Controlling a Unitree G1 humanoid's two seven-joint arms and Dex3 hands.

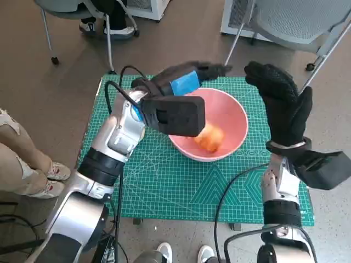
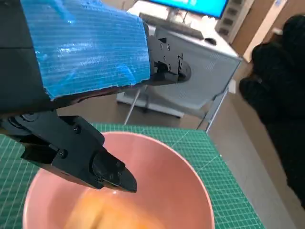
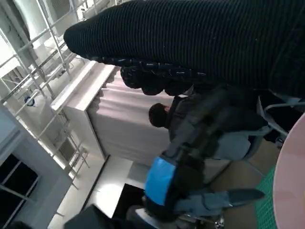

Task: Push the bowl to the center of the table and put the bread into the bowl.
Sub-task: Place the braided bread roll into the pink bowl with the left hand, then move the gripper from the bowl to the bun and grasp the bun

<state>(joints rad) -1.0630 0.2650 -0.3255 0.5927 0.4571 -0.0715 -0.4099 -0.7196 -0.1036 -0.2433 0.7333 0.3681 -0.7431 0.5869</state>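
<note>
A pink bowl (image 1: 233, 118) stands near the middle of the green cutting mat (image 1: 164, 186), and an orange piece of bread (image 1: 209, 138) lies inside it. My left hand (image 1: 184, 79) hovers above the bowl's far left rim with its fingers spread and nothing in them. The left wrist view shows the bowl (image 2: 162, 162) right under the black fingers (image 2: 76, 152), with the bread (image 2: 109, 214) blurred at the bottom. My right hand (image 1: 282, 101) is raised just right of the bowl, fingers stretched up, empty. The right wrist view shows the left hand (image 3: 190, 162) and the bowl's rim (image 3: 293, 186).
The mat covers the small table. Chairs on casters (image 1: 77, 16) stand beyond the far edge. A person's legs and shoes (image 1: 27, 164) are at the left. Black cables (image 1: 118, 93) loop over my left forearm. A person (image 3: 159, 116) shows in the right wrist view.
</note>
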